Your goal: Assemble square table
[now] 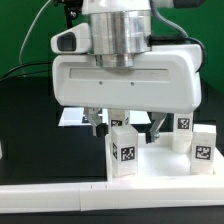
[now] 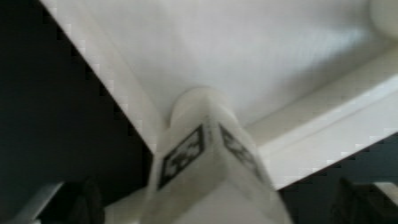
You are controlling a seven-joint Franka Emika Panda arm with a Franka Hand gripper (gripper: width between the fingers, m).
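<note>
Now we see the arm low over the square table, its claw spread wide around one leg.

Going from the exterior view's left: the long white border rail (image 1: 50, 195) runs along the front edge of the black table (image 1: 25, 120); then comes the square plate (image 1: 160, 170), white and flat, with a tagged leg (image 1: 123, 152) upright at its near corner. Above the plate hangs the gripper (image 1: 125, 122), its broad white housing filling the middle (the dark fingers (image 1: 96, 124) point down on either side of that leg). Further right stand two more legs (image 1: 201, 150), upright, one at the plate's far side, one at its near right corner. In the wrist view a leg (image 2: 210, 150) rises between the fingertips (image 2: 54, 205), which stand clear of it on both sides, gripping nothing.
</note>
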